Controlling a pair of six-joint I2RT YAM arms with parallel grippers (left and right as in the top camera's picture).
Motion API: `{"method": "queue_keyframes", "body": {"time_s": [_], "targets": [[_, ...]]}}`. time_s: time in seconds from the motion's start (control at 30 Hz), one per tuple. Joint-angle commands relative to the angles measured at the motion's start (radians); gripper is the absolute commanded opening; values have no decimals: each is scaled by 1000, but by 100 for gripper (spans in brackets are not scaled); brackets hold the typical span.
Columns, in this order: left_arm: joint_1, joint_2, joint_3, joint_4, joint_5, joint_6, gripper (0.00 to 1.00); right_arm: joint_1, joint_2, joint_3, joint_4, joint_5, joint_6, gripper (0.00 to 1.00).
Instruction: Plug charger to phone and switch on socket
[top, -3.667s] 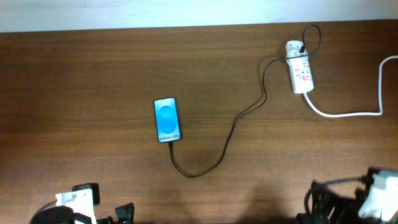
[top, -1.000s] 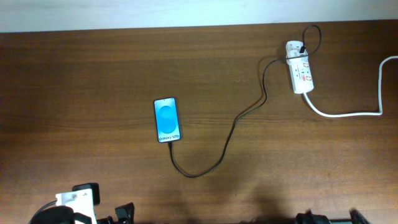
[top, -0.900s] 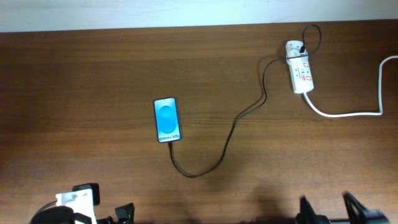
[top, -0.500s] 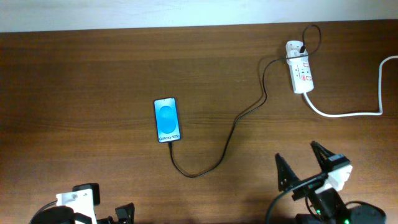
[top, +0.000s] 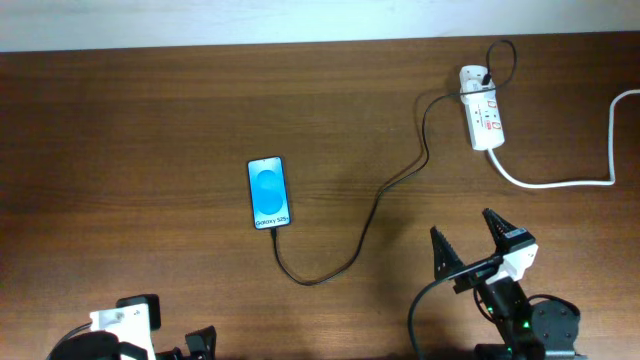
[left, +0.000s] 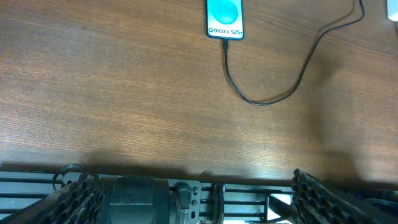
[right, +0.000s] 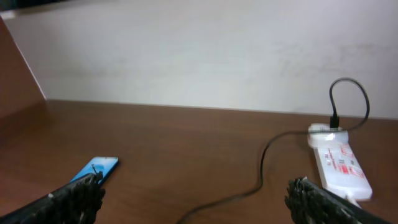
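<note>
Near the table's (top: 150, 120) front edge, left fingers (left: 78, 194) and right fingers (top: 441, 256) gape wide, empty.

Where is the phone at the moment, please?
Overhead, the phone lies screen up, left of centre, the charger running from its near end toward the socket at far right.

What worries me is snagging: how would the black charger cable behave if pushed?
Probably floppy: the charger cable lies in loose curves. Being thin, likely light and easily slid. Tugging might drag the phone, which its tip meets.
</note>
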Motion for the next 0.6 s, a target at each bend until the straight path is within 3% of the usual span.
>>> {"method": "queue_keyframes", "body": {"time_s": [0.0, 0.13, 0.37, 0.57], "targets": [[0, -5, 0, 1, 7, -13, 99, 7, -10, -68, 71, 63, 94, 98], [0, -5, 0, 1, 7, -13, 99, 7, -10, -163, 237, 88, 144, 98], [0, -5, 0, 1, 7, -13, 99, 6, -10, -161, 222, 154, 179, 98], [0, -5, 0, 1, 7, -13, 99, 6, -10, -161, 111, 204, 233, 98]]}}
